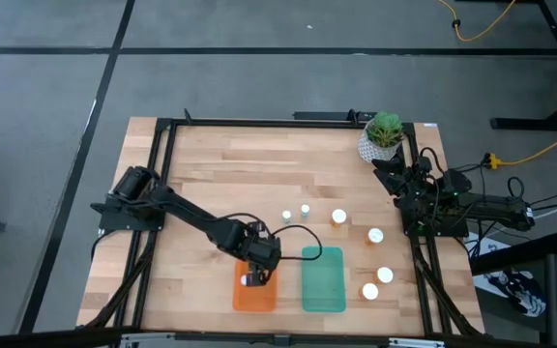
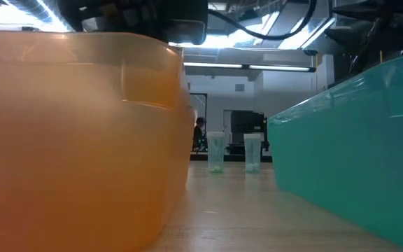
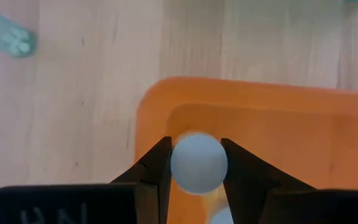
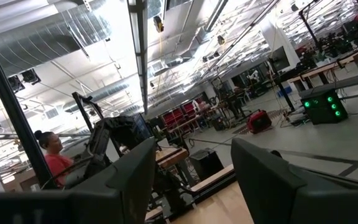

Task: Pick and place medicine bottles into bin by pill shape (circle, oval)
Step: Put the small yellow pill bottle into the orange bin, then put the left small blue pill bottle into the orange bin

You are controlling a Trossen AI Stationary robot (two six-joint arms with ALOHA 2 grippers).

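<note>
Bottle point(image 3: 197, 163) pinched in your left gripper point(image 3: 194, 165) over orange bin point(image 3: 328, 124); release high, it could bounce out. Right gripper point(image 4: 191, 180) parked open, empty.

Shallow rectangular plastic trays: two, namely one orange tray point(image 1: 255, 298) and one teal-green tray point(image 1: 323, 280).

Small round white-capped medicine bottles standing loose on the wooden table point(image 1: 201, 174): six. Of these, two are tiny bottles point(image 1: 285, 215) and four are larger bottles point(image 1: 338, 217).

Over the orange tray, the left wrist view shows one further white bottle cap point(image 3: 197, 163), plus the edge of a second cap point(image 3: 219, 216) just beside it.

Dark robot arms point(image 1: 177, 208): two.

White pot with green plant point(image 1: 385, 135): one.
</note>
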